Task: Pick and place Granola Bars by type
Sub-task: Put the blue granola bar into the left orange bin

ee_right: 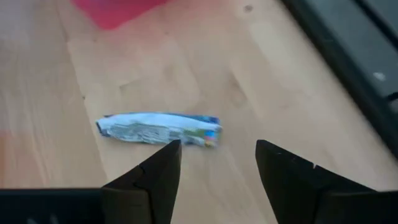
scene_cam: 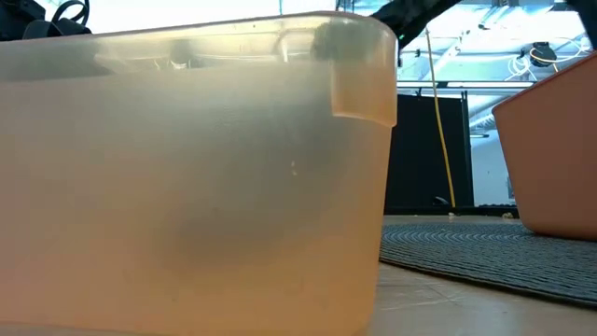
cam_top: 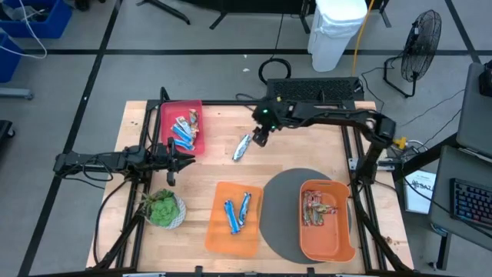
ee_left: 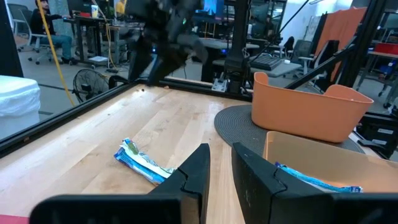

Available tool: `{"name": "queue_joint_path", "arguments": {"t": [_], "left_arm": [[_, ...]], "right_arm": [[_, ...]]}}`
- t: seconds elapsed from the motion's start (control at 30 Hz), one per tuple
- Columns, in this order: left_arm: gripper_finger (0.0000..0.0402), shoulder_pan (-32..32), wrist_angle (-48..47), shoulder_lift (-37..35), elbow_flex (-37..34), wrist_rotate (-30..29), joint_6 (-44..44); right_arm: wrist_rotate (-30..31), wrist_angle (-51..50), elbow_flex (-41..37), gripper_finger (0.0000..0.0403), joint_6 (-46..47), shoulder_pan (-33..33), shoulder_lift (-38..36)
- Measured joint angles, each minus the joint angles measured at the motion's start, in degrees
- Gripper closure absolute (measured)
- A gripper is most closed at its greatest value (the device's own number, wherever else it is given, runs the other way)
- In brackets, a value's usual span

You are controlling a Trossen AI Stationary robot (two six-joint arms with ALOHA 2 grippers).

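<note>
A silvery-grey bar with blue print [cam_top: 242, 146] lies flat on the bare wood, alone; it also shows in the left wrist view [ee_left: 140, 163] and the right wrist view [ee_right: 158, 129]. My right gripper [cam_top: 260, 137] [ee_right: 217, 162] hovers open just past the bar's far end and touches nothing. My left gripper [cam_top: 183, 158] [ee_left: 221, 171] waits beside the red bin [cam_top: 182, 127], its fingers a narrow gap apart and empty. The red bin holds several mixed bars. Two blue bars [cam_top: 236, 211] lie in the flat orange tray [cam_top: 223, 238]. Reddish-brown bars [cam_top: 315, 206] lie in the orange bin [cam_top: 330, 242].
The orange bin stands on a round grey mat [cam_top: 280, 208]. A green plant in a white bowl [cam_top: 163, 208] sits near the table's left near corner. Bare wood lies around the loose bar. In the low view the orange tray's wall [scene_cam: 187, 177] blocks most of the picture.
</note>
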Motion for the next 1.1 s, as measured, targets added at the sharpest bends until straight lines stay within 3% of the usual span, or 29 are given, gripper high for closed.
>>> {"name": "queue_joint_path", "arguments": {"t": [0.2,0.4,1.1], "left_arm": [[0.033,0.0,-0.03,0.0,0.0,0.0,-0.02],[0.033,0.0,-0.02,0.02,0.0,0.0,-0.02],[0.033,0.02,0.0,0.01,0.0,0.0,-0.01]], "right_arm": [[-1.52,0.52,2.91,0.0201,-0.28,-1.02,9.68],[-11.17,3.94,2.95,0.02,2.48,-3.88,16.12],[-19.74,10.13,3.02,0.0224,5.13,-3.8,19.56]]}}
